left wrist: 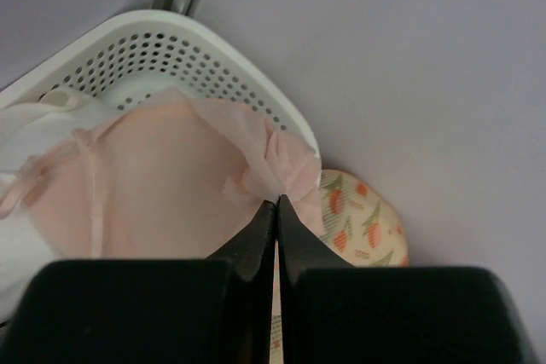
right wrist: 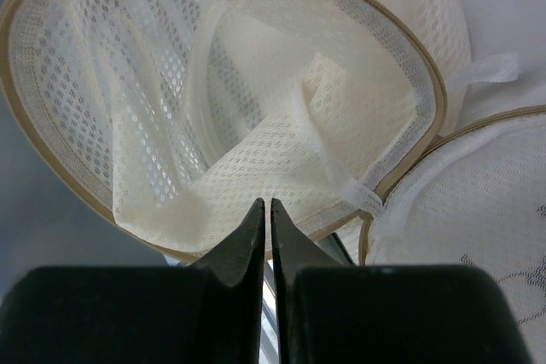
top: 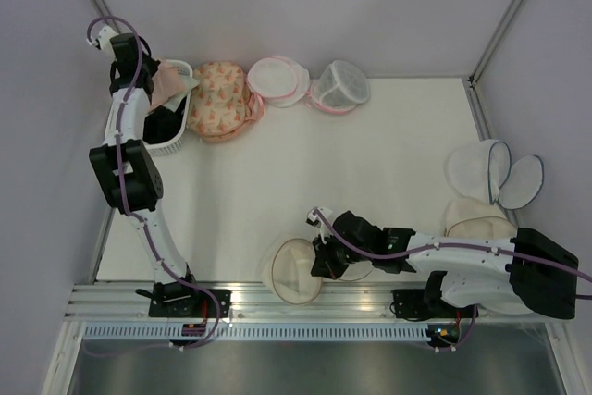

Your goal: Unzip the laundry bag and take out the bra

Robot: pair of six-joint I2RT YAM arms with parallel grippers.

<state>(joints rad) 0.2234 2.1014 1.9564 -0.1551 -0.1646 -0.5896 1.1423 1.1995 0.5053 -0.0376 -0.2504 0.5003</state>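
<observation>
The laundry bag [top: 291,273] lies open at the table's near edge, cream mesh with beige trim. In the right wrist view its inside [right wrist: 213,100] looks empty, and its flap [right wrist: 478,236] with a black line drawing lies at the right. My right gripper [top: 319,261] is shut, tips [right wrist: 266,204] against the bag's lower rim; no mesh shows between them. My left gripper [top: 159,80] is at the far left, shut on a fold of the pale pink bra [left wrist: 171,185]. It holds the bra [top: 174,90] over the white basket [left wrist: 213,57].
The white perforated basket [top: 176,141] holds a black garment [top: 162,122]. A peach floral bag [top: 222,99] and two pink-trimmed round bags [top: 277,80] [top: 340,87] line the back. Dark-trimmed white bags [top: 481,168] and a cream bag [top: 479,219] lie at the right.
</observation>
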